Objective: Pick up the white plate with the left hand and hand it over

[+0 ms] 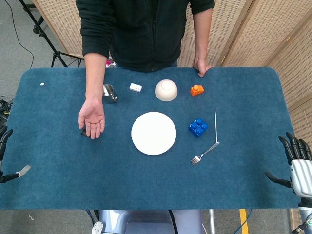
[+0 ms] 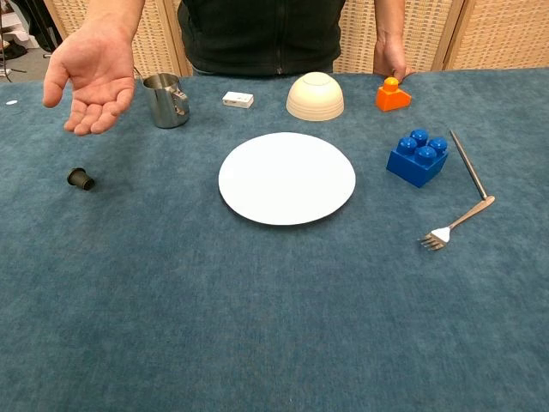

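- The white plate (image 1: 153, 133) is lying flat mid-counter, with nobody touching it; nothing's been picked up yet.
- The person's open palm (image 2: 93, 73) hovers up over the counter's (image 1: 146, 185) left side, looks like it's waiting for the handover.
- The left robot hand (image 1: 6, 156) sits at the left edge, fingers apart and holding nothing.
- The right robot hand (image 1: 296, 161) is parked at the right edge, fingers spread, empty too.

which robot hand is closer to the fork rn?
Right. The right hand sits at the table's right edge, just beyond the fork; the left hand is at the far left edge, across the white plate.
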Robot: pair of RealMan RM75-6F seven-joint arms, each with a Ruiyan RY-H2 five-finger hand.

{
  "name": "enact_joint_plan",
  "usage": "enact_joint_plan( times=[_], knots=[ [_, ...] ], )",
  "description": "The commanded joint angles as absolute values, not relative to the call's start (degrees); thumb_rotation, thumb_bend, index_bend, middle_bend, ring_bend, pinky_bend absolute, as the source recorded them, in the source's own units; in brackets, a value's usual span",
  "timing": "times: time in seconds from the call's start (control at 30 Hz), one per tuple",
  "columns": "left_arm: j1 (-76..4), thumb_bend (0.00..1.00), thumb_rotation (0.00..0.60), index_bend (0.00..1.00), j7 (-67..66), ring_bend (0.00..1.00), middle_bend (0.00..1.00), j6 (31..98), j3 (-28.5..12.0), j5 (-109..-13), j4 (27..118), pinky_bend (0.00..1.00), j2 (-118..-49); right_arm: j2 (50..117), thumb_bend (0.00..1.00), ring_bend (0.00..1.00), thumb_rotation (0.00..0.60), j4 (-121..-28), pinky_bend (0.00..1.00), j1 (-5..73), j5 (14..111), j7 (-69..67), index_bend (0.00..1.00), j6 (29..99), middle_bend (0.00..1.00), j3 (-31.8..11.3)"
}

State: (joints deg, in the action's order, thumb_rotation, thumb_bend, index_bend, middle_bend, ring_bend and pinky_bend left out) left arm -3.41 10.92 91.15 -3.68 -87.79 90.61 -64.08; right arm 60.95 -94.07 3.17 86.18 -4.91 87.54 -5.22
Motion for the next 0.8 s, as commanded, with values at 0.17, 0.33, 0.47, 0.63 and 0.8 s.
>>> enact_joint_plan(
  times=[0.17,0.33,0.47,0.63,0.8],
  knots=[
    [-3.63,0.00,0.600,0.00,10.09,0.00,0.00,90.65,-3.35,-88.34,90.55,0.00,-64.37,60.82,0.00,0.00,0.600,-94.13,0.00,3.07,86.12,-5.20,0.00,87.69,0.00,-5.27],
    [-5.66,0.00,0.600,0.00,6.99,0.00,0.00,88.79,-1.92,-92.94,92.20,0.00,-65.08,60.67,0.00,0.00,0.600,-94.20,0.00,3.01,85.94,-5.47,0.00,87.85,0.00,-5.44],
    [-9.47,0.00,0.600,0.00,-1.22,0.00,0.00,84.39,-1.02,-98.15,96.00,0.00,-66.45,60.69,0.00,0.00,0.600,-94.34,0.00,3.10,85.87,-5.39,0.00,87.65,0.00,-5.45],
    [-14.99,0.00,0.600,0.00,-11.93,0.00,0.00,77.71,-2.72,-100.65,102.41,0.00,-69.90,60.83,0.00,0.00,0.600,-94.11,0.00,3.15,85.59,-5.09,0.00,87.41,0.00,-5.47],
    [-20.45,0.00,0.600,0.00,-19.00,0.00,0.00,70.02,-5.02,-99.19,104.70,0.00,-74.01,60.86,0.00,0.00,0.600,-93.86,0.00,3.29,85.10,-5.26,0.00,87.06,0.00,-5.66]
  ],
)
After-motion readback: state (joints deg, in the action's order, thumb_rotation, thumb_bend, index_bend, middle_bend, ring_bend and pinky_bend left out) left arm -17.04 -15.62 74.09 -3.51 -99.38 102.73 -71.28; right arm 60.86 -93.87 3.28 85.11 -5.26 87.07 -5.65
